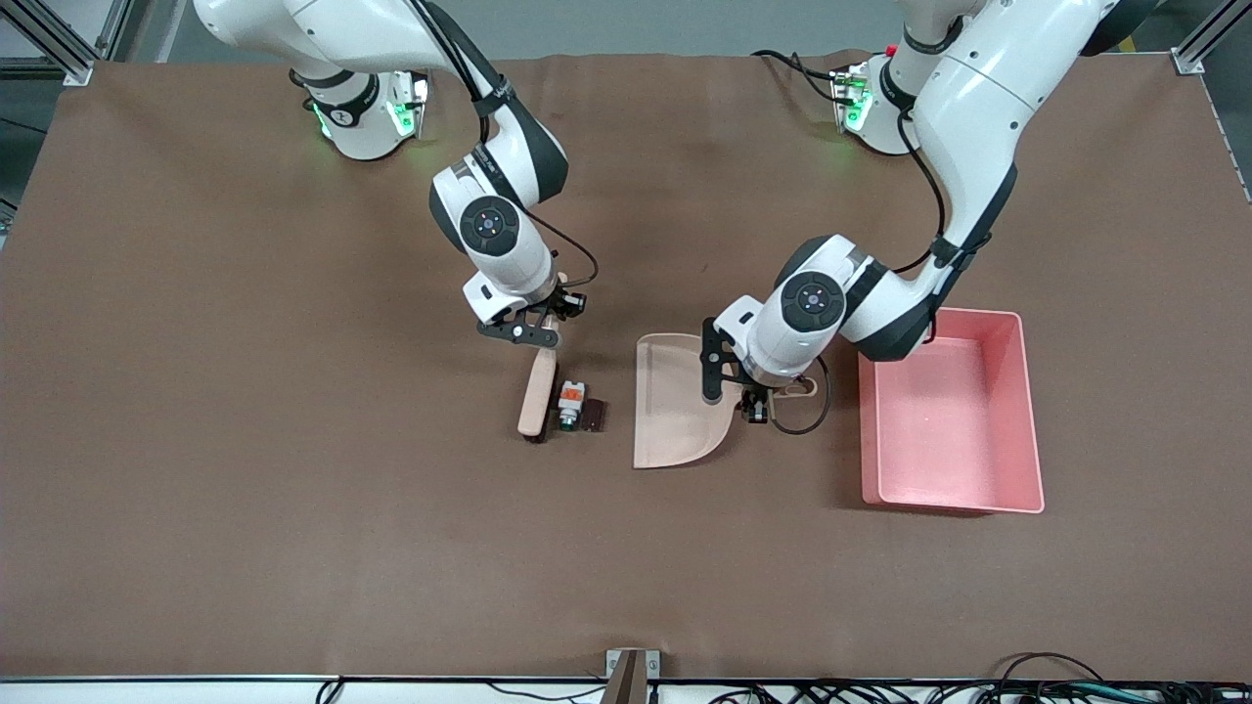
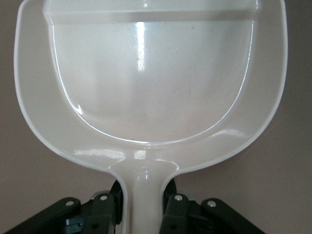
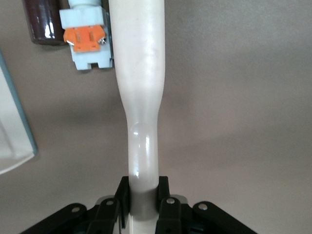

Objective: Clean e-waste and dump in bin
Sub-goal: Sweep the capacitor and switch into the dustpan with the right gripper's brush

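Observation:
The e-waste lies on the table between brush and dustpan: a white block with orange label (image 1: 570, 399) and a dark brown cylinder (image 1: 592, 416), touching each other. Both show in the right wrist view, the block (image 3: 87, 40) against the brush, the cylinder (image 3: 45, 23) beside it. My right gripper (image 1: 541, 330) (image 3: 143, 192) is shut on the handle of a beige brush (image 1: 538, 389) (image 3: 141, 73). My left gripper (image 1: 755, 394) (image 2: 144, 204) is shut on the handle of the beige dustpan (image 1: 675, 411) (image 2: 151, 83), which is empty and faces the parts. The pink bin (image 1: 1029, 411) stands empty.
The bin sits toward the left arm's end of the table, right beside the left gripper and the dustpan's handle. The dustpan's rim (image 3: 12, 131) shows in the right wrist view close to the parts. A brown mat (image 1: 293, 489) covers the table.

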Robot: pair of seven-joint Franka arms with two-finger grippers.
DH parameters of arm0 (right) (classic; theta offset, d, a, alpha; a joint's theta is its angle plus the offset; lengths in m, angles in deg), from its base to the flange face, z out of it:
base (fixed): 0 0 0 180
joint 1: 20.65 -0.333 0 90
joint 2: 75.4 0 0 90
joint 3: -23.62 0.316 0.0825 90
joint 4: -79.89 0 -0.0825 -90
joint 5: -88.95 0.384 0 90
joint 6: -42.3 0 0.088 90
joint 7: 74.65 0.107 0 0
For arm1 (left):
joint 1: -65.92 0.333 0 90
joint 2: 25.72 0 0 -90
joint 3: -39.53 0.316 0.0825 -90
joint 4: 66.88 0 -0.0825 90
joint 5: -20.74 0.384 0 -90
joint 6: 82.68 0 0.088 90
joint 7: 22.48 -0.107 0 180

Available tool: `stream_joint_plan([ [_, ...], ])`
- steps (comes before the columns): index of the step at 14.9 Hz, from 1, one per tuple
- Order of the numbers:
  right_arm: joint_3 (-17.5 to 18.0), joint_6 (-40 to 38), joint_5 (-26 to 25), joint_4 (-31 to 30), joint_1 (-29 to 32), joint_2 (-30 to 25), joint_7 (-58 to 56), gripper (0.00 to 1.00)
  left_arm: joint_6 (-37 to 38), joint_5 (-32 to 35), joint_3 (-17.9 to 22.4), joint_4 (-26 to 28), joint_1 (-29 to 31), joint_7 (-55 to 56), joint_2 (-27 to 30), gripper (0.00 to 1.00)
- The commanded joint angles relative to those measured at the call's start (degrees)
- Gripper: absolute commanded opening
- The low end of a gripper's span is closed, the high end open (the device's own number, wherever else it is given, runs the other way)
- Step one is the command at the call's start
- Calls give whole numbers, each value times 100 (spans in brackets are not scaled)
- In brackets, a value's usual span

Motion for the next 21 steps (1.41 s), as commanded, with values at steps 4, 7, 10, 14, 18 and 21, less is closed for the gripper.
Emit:
stream_joint_plan([
  [4, -29, 22, 109, 384, -253, 246, 117, 0, 100, 126, 29, -402, -251, 113, -232, 10],
  [7, -29, 22, 126, 657, -342, 457, 152, 0, 100, 126, 29, -428, -339, 235, -258, 10],
  [10, -29, 13, 372, 903, -438, 650, 170, 0, 100, 117, 37, -437, -383, 271, -302, 10],
  [14, -29, -22, 977, 1193, -587, 791, 178, 0, 100, 117, 37, -543, -401, 280, -364, 10],
  [18, -20, -40, 1277, 1255, -675, 791, 161, 0, 100, 117, 37, -551, -401, 271, -364, 10],
  [21, -29, -48, 1672, 1352, -843, 800, 178, 0, 100, 117, 37, -560, -401, 280, -372, 10],
])
